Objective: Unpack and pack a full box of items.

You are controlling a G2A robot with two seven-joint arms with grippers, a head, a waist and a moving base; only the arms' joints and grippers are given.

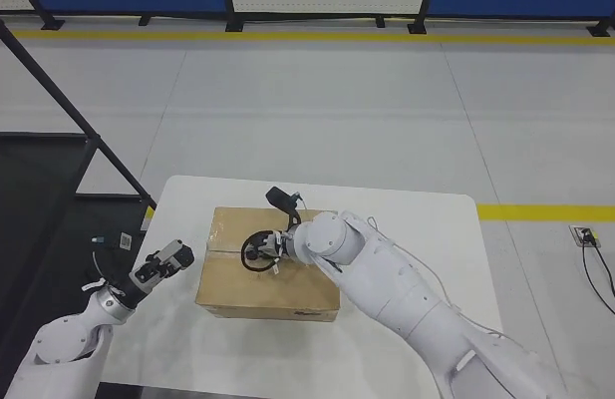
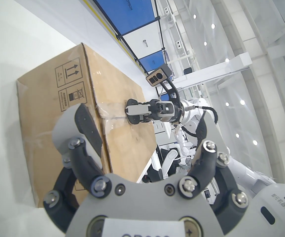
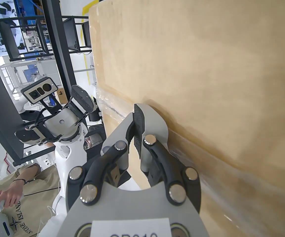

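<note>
Pinched the right gripper (image 3: pixel 137 117) jaws together on nothing, tips pressed to the tape seam (image 3: pixel 112 107) atop the box (image 1: pixel 267 274), probably to split it. Held the left gripper (image 2: pixel 142 124) jaws wide apart just beside the box's end, likely bracing. Found the box closed, mid-table (image 1: pixel 407 219); pale floor, 2 yellow lines (image 1: pixel 287 37), black rack (image 1: pixel 38 199) around.

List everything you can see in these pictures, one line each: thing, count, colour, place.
Closed rectangular cardboard box: one, brown, middle of the table.
Clear tape strip: one, transparent, along the box's top seam.
Rectangular table: one, white, under the box.
Metal rack frame: one, black, beside the table.
Left hand: one, grey and black, open, beside the box.
Right hand: one, grey and black, shut, tip on the taped seam.
</note>
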